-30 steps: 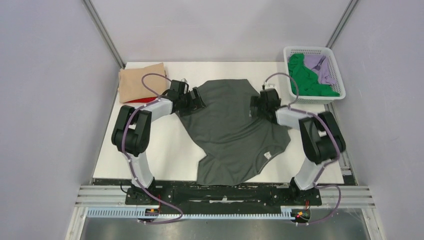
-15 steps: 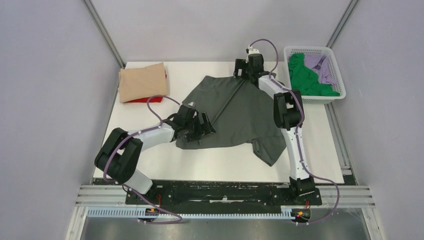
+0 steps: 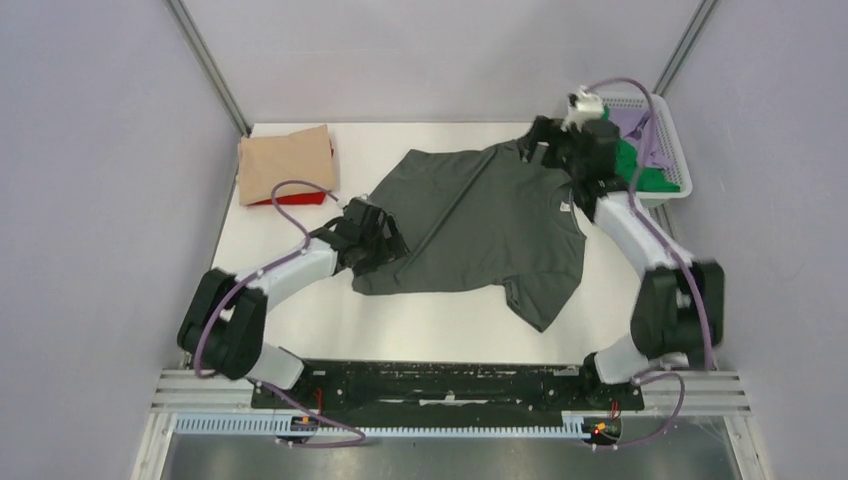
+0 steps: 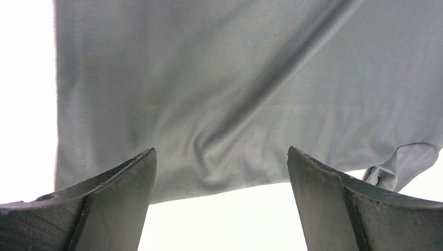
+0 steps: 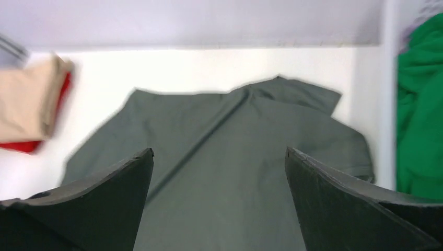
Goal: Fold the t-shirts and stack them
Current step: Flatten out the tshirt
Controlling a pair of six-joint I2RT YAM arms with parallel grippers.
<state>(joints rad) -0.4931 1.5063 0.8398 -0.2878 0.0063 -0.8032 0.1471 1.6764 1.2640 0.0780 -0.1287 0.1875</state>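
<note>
1. Reading the left gripper (image 4: 220, 151) first: its jaws are spread wide with nothing between them, at the near-left corner of the grey shirt (image 3: 480, 220).
2. The right gripper (image 5: 219, 149) gapes too, holding nothing, over the shirt's far-right corner.
3. On the top view I judge the shirt's long axis runs roughly 9 to 3 o'clock, hem towards my left arm and collar label towards my right. One crease slants from 7 to 1.
4. Each arm is nearest its own end, so a two-handed pinch suits.
5. The basket (image 3: 683, 170), holding the green shirt (image 3: 650, 180) and lilac shirt (image 3: 658, 148), sits tight at the right gripper's 3 o'clock, so I'd mind its rim.
6. The tan shirt (image 3: 285, 165), on the red shirt (image 3: 295, 199), lies at the left gripper's 10 o'clock, apart from it.
7. Bare table (image 3: 420, 325) shows at the shirt's 6 o'clock, which gives folding room.
</note>
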